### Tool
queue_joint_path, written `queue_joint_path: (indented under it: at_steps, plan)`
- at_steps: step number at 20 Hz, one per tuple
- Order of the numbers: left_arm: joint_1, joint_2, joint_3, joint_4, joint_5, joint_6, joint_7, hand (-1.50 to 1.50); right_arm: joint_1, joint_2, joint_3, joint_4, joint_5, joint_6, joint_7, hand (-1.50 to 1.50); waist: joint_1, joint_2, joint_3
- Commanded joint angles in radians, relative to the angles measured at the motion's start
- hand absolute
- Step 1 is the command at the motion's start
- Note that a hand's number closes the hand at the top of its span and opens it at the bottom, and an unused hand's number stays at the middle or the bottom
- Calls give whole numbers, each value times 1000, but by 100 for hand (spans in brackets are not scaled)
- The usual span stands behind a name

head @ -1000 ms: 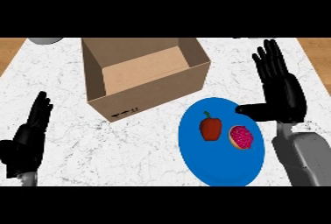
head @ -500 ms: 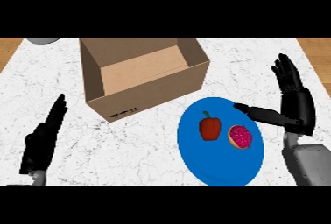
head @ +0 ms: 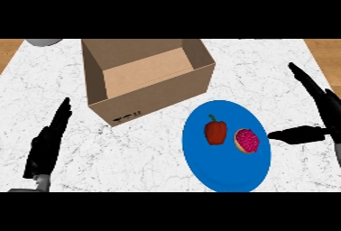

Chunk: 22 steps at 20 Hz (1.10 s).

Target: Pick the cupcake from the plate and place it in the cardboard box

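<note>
Head view: the cupcake [head: 247, 140] sits on the blue plate [head: 226, 180], just right of a red bell pepper [head: 215, 131], and the open cardboard box [head: 153, 97] stands up-left of the plate. The right hand [head: 328, 110] is spread wide beside the plate, fingers straight, thumb aimed at the cupcake but short of it; the left hand [head: 45, 146] rests open at lower left, holding nothing

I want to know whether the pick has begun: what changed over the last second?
The right hand slid toward the view's right edge and a little lower, turning from palm-on to edge-on, its thumb pointing at the plate. The left hand also turned edge-on, shifting to the right. Nothing was grasped or released. The cupcake, red pepper and cardboard box stayed put.
</note>
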Motion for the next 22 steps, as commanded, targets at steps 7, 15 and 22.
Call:
queue_joint_path:
  at_steps: [7,15,22]
  plan:
    - [-6,-23,-27,-23,-39,13,24,0,-76,-190,171,-188,-10,403,427,-150,16,1,1]
    - [-80,-25,71,140,-1,-70,-74,0,-65,-31,220,-265,85,424,665,-150,10,5,2]
    - [-12,-82,38,-16,-85,-44,38,0,-4,43,156,-228,215,495,622,-150,10,4,3]
